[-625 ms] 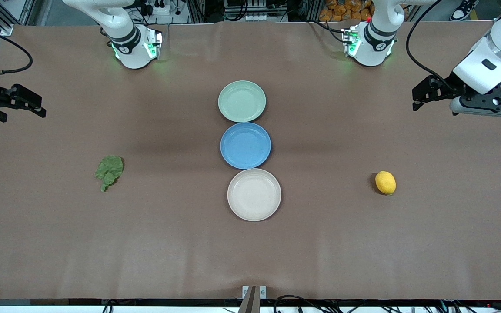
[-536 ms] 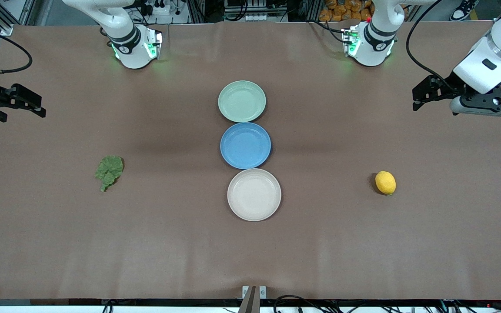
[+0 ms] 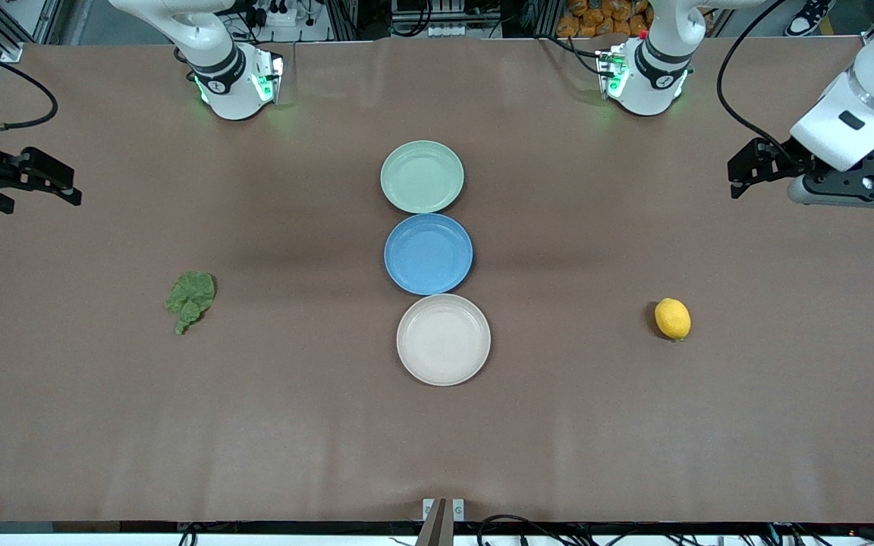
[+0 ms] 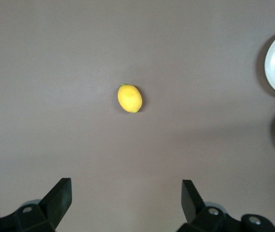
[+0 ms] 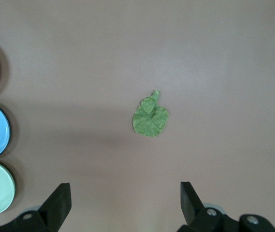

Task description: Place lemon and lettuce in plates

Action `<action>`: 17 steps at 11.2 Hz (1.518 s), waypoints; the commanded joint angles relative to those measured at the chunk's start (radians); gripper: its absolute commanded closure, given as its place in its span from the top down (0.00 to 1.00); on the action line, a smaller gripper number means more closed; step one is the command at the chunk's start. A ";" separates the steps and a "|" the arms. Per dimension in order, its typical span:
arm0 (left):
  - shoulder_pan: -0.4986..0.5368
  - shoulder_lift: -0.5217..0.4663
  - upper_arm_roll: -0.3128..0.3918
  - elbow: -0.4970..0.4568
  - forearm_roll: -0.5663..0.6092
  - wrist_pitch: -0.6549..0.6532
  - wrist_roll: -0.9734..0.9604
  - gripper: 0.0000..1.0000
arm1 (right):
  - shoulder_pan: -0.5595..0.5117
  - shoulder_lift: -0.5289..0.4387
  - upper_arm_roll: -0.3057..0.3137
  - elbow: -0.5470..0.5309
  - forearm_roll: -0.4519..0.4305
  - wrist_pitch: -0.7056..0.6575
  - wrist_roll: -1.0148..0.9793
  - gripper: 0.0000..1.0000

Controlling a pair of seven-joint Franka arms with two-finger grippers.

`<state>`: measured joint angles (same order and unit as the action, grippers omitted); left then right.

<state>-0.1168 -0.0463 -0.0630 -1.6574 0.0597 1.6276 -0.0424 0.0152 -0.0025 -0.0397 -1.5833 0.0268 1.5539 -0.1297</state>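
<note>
The yellow lemon point(image 3: 672, 318) lies on the brown table toward the left arm's end; it also shows in the left wrist view point(image 4: 129, 98). The green lettuce point(image 3: 191, 290) lies flat toward the right arm's end, also in the right wrist view point(image 5: 150, 119). The mint plate point(image 3: 422, 176) and the beige plate point(image 3: 443, 339) sit empty mid-table. My left gripper point(image 3: 740, 173) point(image 4: 126, 193) hangs open and empty, apart from the lemon. My right gripper point(image 3: 69, 186) point(image 5: 125, 195) hangs open and empty, apart from the lettuce.
A blue plate point(image 3: 428, 253) sits empty between the mint and beige plates, touching both; the three form a line with the beige one nearest the front camera. Both arm bases point(image 3: 236, 76) point(image 3: 646, 72) stand at the table's edge farthest from the front camera.
My left gripper has shifted a little lower in the front view and slightly toward its end of the table. The right gripper, lemon and lettuce have not moved.
</note>
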 commanded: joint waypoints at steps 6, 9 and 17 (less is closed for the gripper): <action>0.054 0.241 -0.001 0.010 0.017 0.015 -0.013 1.00 | -0.015 0.172 -0.005 -0.521 -0.017 0.766 -0.051 1.00; 0.097 0.313 0.000 -0.039 0.016 0.127 -0.074 1.00 | -0.032 0.313 -0.005 -0.552 -0.038 0.946 -0.059 1.00; 0.065 0.458 -0.006 -0.251 0.029 0.544 -0.287 1.00 | -0.038 0.452 -0.008 -0.615 -0.024 1.147 -0.047 0.79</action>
<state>-0.0403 0.3603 -0.0694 -1.9014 0.0616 2.1003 -0.3006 -0.0101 0.4483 -0.0530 -2.1900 0.0003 2.6944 -0.1793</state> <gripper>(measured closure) 0.000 0.031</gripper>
